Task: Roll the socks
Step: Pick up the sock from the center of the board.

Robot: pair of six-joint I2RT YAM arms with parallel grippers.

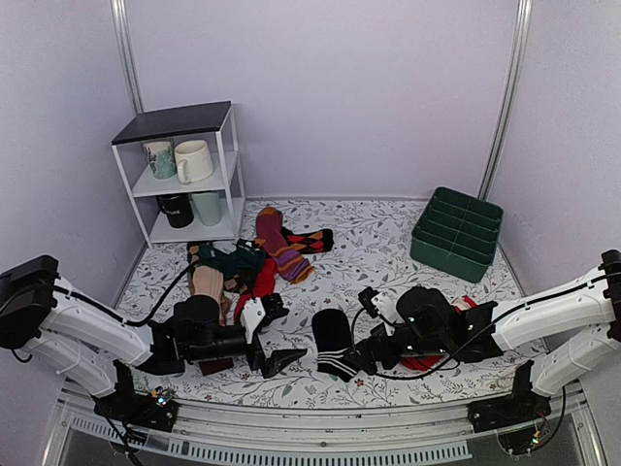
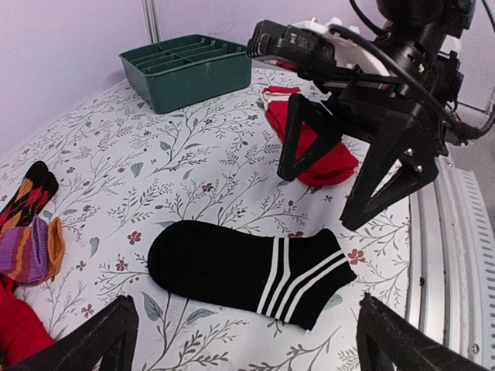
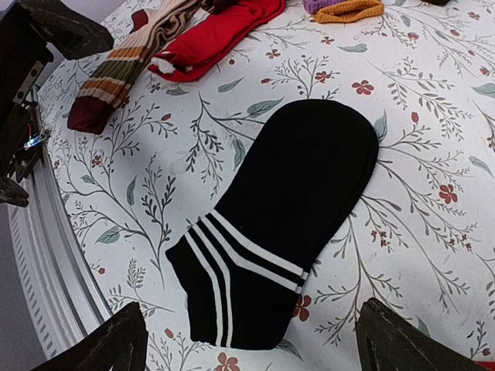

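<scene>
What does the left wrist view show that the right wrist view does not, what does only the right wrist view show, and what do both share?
Only the left wrist view shows the green tray at the far side, and the right gripper, fingers spread open, above a red sock. Only the right wrist view shows the tan striped sock near the table's edge. Both share the black sock with white stripes, lying flat and ungripped on the floral table.

matt knit socks (image 3: 286, 224), tablecloth (image 3: 433, 255) — perhaps vinyl
</scene>
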